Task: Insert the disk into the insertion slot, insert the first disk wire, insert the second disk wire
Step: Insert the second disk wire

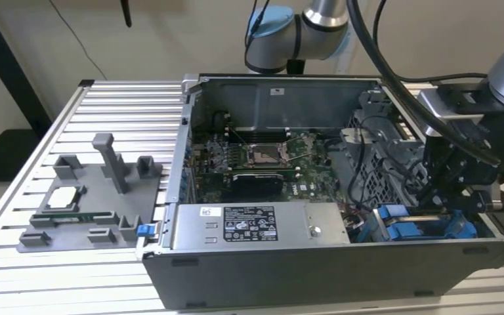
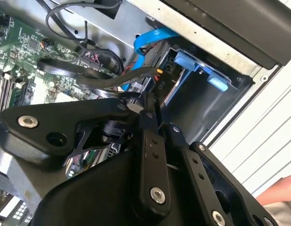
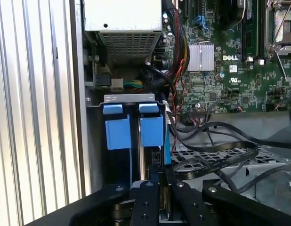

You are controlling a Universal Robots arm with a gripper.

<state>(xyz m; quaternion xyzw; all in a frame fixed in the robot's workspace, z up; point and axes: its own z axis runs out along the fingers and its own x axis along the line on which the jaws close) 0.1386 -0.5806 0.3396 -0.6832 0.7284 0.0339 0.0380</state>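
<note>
While the black gripper is hovering over the blue-fitted grey metal insertion slot (at the case's four o'clock), its finger state is closed.

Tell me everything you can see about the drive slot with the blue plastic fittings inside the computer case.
The insertion slot sits in a corner of the open computer case, beside the silver power-supply box and against the case wall. In the first wrist view it shows a grey metal top lip and two bright blue plastic tabs side by side, with a narrow dark gap between them. Black cables loop close beside it. The tool hangs right at its mouth, fingers close together.
</note>
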